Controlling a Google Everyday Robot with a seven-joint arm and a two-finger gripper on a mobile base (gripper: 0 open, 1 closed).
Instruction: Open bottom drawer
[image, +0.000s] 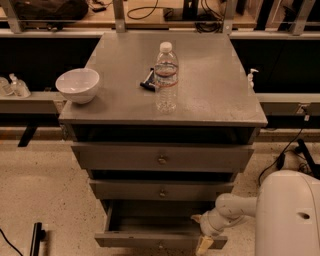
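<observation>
Below the surface (215, 85), the bottom drawer (145, 241) is sitting partly open, maybe needing more pull. The gripper (202, 232) is hanging at its right corner; its jaws are open.

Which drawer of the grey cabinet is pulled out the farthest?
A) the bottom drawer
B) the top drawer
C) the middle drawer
A: the bottom drawer juts forward with its dark inside showing, and the gripper is at its right front corner.
</observation>
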